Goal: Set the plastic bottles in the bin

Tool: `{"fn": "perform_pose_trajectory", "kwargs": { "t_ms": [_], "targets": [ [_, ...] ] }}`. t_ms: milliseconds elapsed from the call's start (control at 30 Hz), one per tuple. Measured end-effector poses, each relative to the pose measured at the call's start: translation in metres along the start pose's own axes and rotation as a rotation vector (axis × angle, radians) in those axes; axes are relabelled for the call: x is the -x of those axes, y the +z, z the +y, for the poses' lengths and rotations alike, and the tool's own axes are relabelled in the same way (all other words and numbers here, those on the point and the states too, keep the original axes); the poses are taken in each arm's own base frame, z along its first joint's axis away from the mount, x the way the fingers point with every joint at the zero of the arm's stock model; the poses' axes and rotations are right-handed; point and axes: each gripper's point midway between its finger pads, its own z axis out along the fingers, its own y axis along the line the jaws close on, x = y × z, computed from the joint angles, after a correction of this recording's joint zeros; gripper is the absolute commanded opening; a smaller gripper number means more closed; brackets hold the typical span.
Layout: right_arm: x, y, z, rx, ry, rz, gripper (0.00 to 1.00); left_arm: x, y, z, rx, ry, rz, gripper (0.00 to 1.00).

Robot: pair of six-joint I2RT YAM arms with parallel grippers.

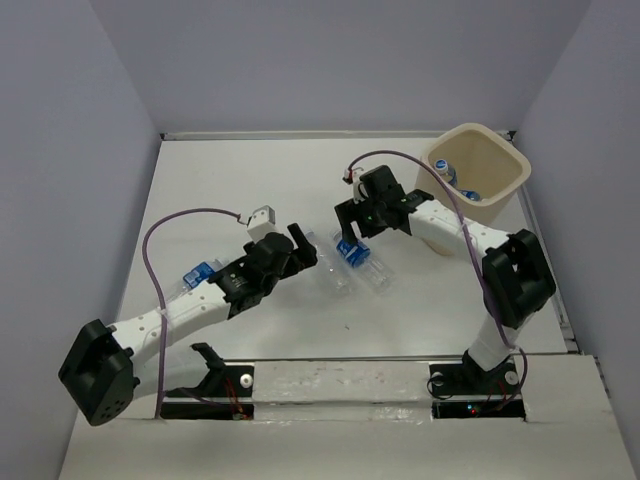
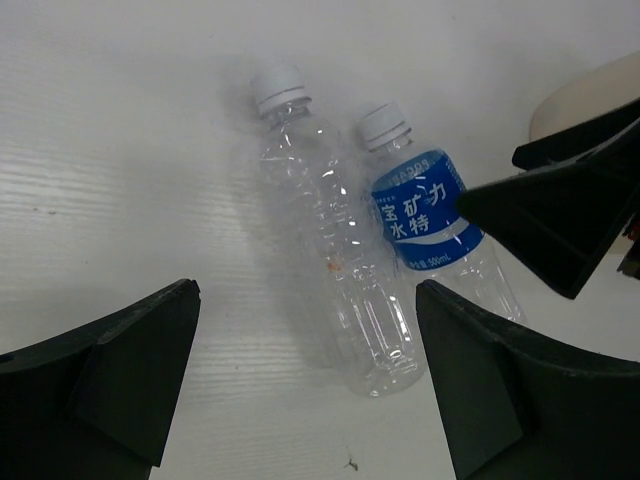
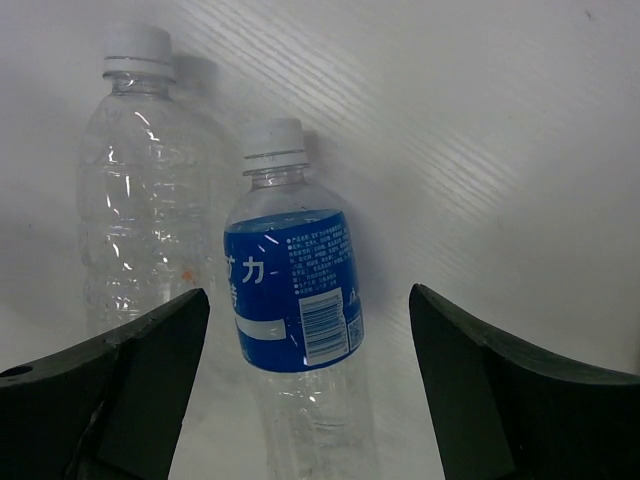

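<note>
Two bottles lie side by side on the white table: a plain clear bottle and a blue-labelled bottle, both with white caps. My right gripper is open, hovering over the blue-labelled bottle. My left gripper is open, just left of the plain bottle's cap end. A third blue-labelled bottle lies partly hidden under my left arm. The beige bin at the back right holds two bottles.
My right gripper's black finger reaches into the left wrist view, close over the labelled bottle. Grey walls enclose the table on the left, back and right. The bin stands against the right wall.
</note>
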Motion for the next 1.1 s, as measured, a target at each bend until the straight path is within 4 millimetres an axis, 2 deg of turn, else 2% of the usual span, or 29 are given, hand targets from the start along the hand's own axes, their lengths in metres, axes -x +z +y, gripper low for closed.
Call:
{"fn": "perform_pose_trajectory", "kwargs": {
  "t_ms": [167,367,433,600,667,800,833,900,1033,1067,1100],
  "targets": [
    [-0.003,0.017,0.006,0.013,-0.008,0.034,0.89,0.013,0.02,0.003,-0.003,-0.049,-0.019,0.99],
    [-0.028,0.046,0.001,0.006,0.0,0.125,0.9,0.01,0.045,0.007,-0.025,-0.071,0.016,0.99],
    [-0.034,0.054,0.0,0.005,0.003,0.148,0.86,0.005,0.053,0.01,-0.027,-0.073,0.038,0.99],
    [-0.035,0.061,-0.001,0.002,0.003,0.157,0.61,-0.005,0.068,0.017,-0.015,-0.062,0.068,0.99],
    [-0.03,0.061,-0.001,-0.002,0.002,0.147,0.49,-0.006,0.075,0.019,-0.012,-0.057,0.072,0.99],
    [-0.023,0.057,-0.003,-0.016,-0.001,0.126,0.46,-0.013,0.087,0.022,0.001,-0.044,0.095,0.99],
    [-0.019,0.053,-0.003,-0.02,-0.002,0.113,0.41,-0.015,0.091,0.022,0.004,-0.042,0.102,0.99],
    [-0.009,0.043,-0.004,-0.03,-0.006,0.08,0.39,-0.018,0.099,0.018,-0.01,-0.045,0.112,0.99],
    [0.018,0.014,-0.001,-0.042,-0.015,-0.011,0.35,-0.02,0.11,0.01,-0.029,-0.042,0.131,0.88],
    [0.024,0.007,0.001,-0.043,-0.017,-0.035,0.35,-0.021,0.114,0.009,-0.031,-0.04,0.135,0.81],
    [0.032,-0.004,0.003,-0.044,-0.02,-0.065,0.34,-0.023,0.117,0.008,-0.032,-0.039,0.141,0.78]
  ]
}}
